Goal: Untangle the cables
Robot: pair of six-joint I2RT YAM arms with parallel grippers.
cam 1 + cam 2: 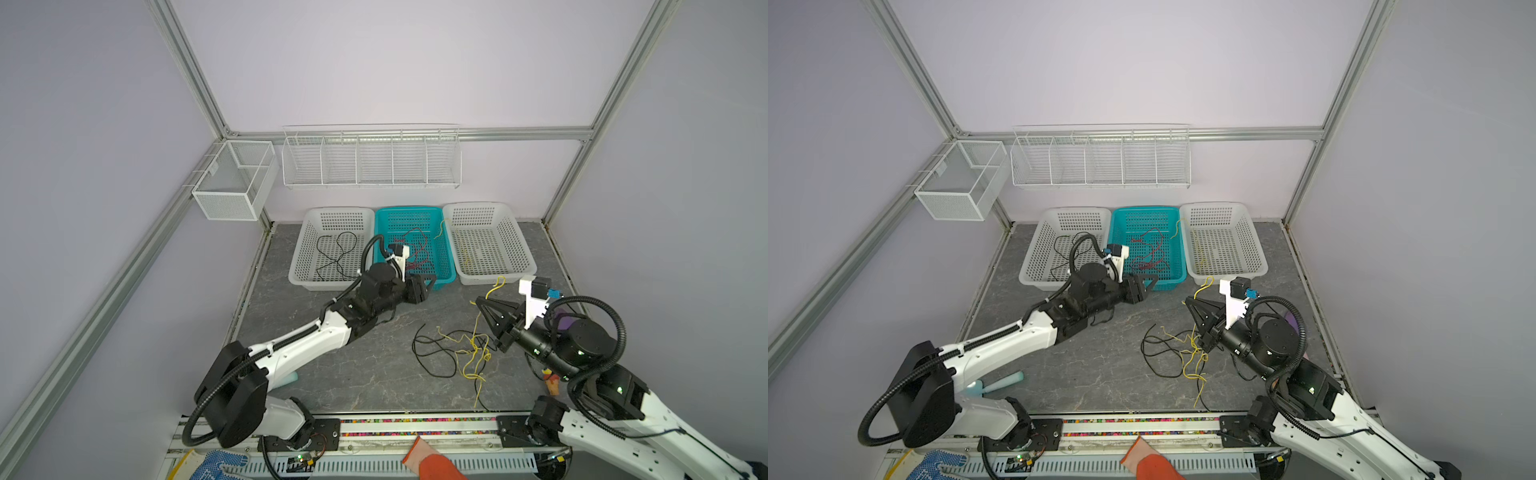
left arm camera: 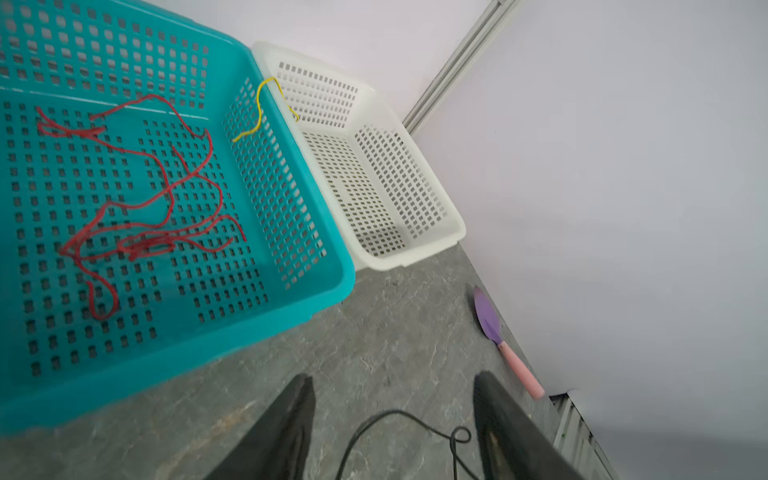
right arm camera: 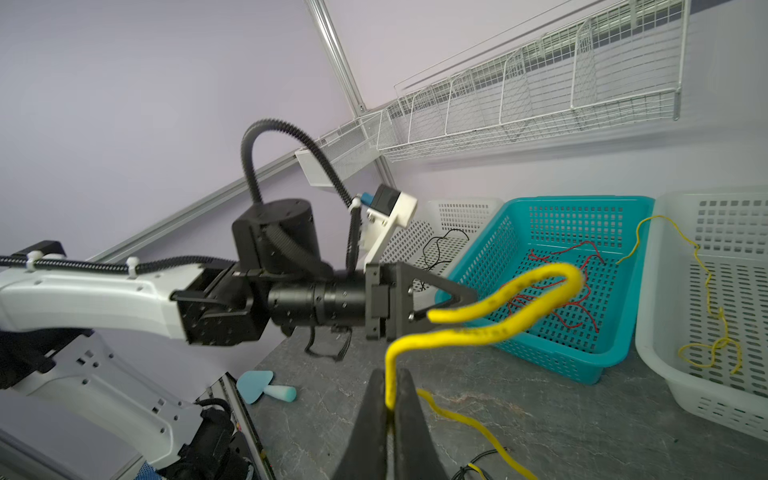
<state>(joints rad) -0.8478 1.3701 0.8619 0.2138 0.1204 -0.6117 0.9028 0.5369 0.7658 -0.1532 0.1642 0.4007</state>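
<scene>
Right wrist view: the yellow cable [image 3: 478,332] is pinched between the closed jaws of the right tool [image 3: 388,376]. Its free end curls up past the tips and the rest drops toward the tabletop [image 1: 374,374]. In both top views that strand falls from the tool to the tangle [image 1: 469,353] of yellow and black cables, which lies a little to the front and right of the tabletop's middle. Its long axis therefore runs roughly front to back. The tangle lies frontward of the tool. The right basket [image 1: 498,249], with one yellow cable in it, sits just behind the tool at the back edge. A pull back toward that basket looks likely to draw the strand free. The left tool [image 2: 392,386] stands wide and empty by the teal basket [image 2: 291,232], well apart from the tangle, so the right arm is nearer.
</scene>
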